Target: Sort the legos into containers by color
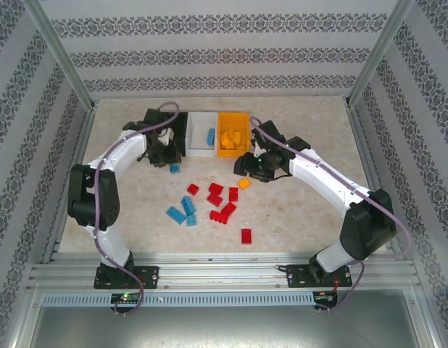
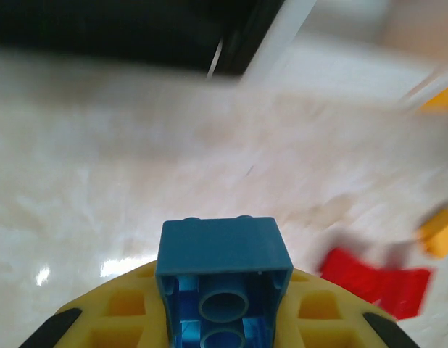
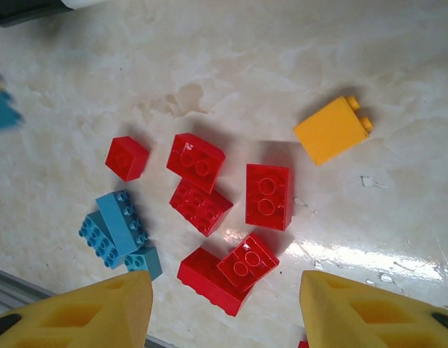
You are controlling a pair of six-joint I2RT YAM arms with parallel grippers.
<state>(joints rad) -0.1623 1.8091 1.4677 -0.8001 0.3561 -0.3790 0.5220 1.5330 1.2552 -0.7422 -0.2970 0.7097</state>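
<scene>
The left pincer (image 2: 224,313) is closed on a blue brick (image 2: 224,250), clamped between its yellow pads (image 2: 112,315) with the hollow underside of the brick facing the wrist camera. In the top view this pincer (image 1: 168,156) sits just in front of the black bin (image 1: 180,130), and the held brick (image 1: 175,168) shows at its tip. The three bins stand side by side at the far side of the counter (image 1: 304,217): the black bin on the left, the white bin (image 1: 198,119) in the middle with one blue piece (image 1: 209,135) inside it, and the orange bin (image 1: 222,152) on the right, holding a heap of yellow pieces (image 1: 233,136). The right pincer (image 3: 224,308) is partly open with nothing between its pads (image 3: 369,312), and it hangs above the loose pile. From above, the right pincer (image 1: 247,168) is just in front of the orange bin, with an orange-yellow brick (image 1: 243,183) lying on the counter beside it. That brick (image 3: 329,130) lies apart from the others in the right wrist view. A cluster of red bricks (image 3: 267,196) lies in the middle of the counter, some touching and two overlapping at the near end (image 3: 246,262). To their left, a few blue bricks (image 3: 115,228) lie bunched together. One more red brick (image 1: 246,235) lies alone nearer the arm bases.
</scene>
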